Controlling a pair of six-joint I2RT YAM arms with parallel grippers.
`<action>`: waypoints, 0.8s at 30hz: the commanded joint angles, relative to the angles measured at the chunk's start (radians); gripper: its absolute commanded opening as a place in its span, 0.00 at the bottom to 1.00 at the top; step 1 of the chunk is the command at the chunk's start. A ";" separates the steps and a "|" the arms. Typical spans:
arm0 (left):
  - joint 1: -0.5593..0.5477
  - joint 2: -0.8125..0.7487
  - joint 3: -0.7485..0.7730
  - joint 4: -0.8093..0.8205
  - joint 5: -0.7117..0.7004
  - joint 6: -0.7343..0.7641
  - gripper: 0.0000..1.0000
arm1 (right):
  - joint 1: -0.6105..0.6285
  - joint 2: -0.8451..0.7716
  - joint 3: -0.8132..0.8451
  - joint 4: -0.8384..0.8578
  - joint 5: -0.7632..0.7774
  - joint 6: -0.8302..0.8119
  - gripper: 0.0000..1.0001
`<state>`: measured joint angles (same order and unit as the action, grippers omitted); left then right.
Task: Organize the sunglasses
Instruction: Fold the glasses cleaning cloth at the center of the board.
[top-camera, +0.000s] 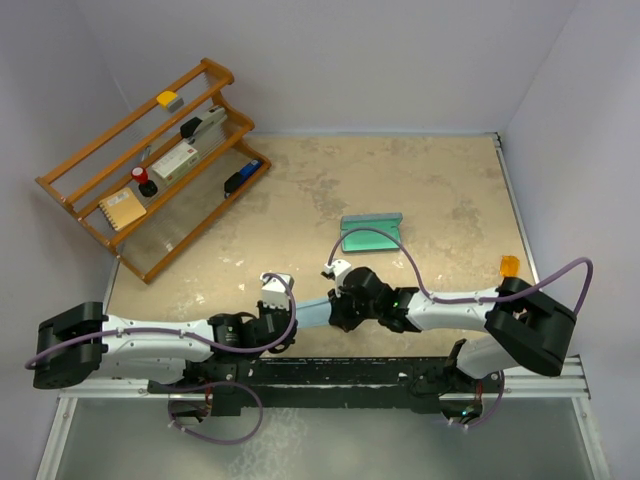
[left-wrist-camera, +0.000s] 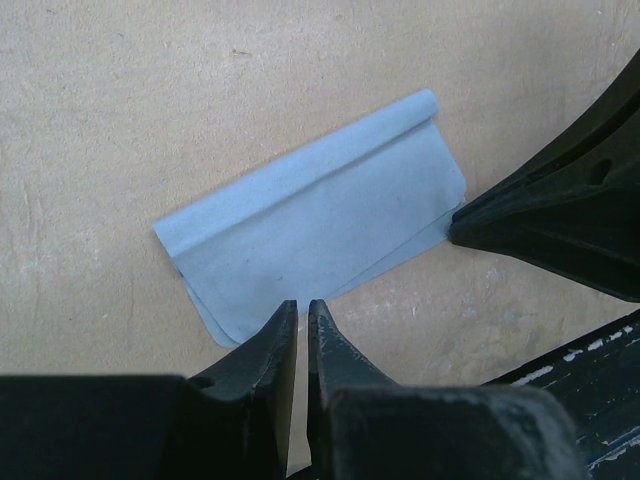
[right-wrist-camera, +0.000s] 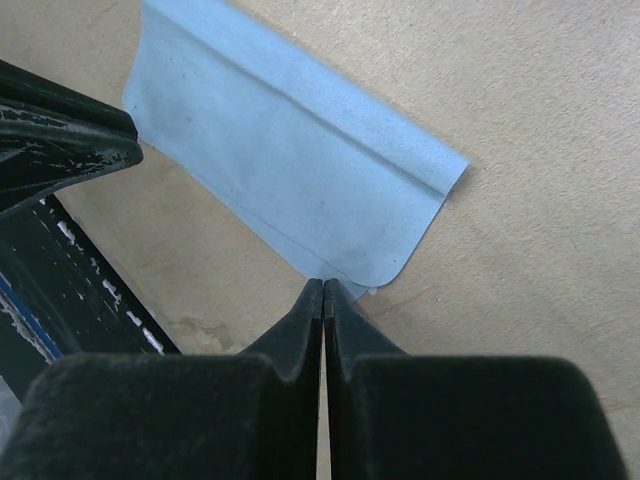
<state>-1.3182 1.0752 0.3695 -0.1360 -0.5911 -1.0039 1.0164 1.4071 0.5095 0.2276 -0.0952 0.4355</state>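
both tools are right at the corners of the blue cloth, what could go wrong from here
1. The right tool is shut just at the edge of the cloth. Whether it grips any fabric is unclear, so a lift may slip off.
2. The left tool is shut beside another corner, so pulling could undo the fold.
3. The two tools are close together and might bump.

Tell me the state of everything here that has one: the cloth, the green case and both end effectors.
Cloth: folded over, lying flat.
Green case: open, lid up, apart from the cloth.
Left end effector: all but shut, tips at the cloth's edge.
Right end effector: shut, tips at the cloth's corner.
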 joint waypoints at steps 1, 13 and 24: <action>-0.008 -0.008 0.037 0.036 -0.026 0.010 0.06 | 0.008 0.011 -0.013 0.035 0.024 0.008 0.00; -0.008 0.032 0.036 0.094 -0.024 0.018 0.06 | 0.011 0.034 -0.007 0.032 0.021 0.011 0.00; -0.009 0.019 0.025 0.098 -0.031 0.017 0.05 | 0.012 -0.011 0.025 -0.024 0.041 -0.006 0.00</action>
<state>-1.3190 1.1172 0.3729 -0.0692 -0.5926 -1.0023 1.0210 1.4193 0.5056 0.2596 -0.0917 0.4419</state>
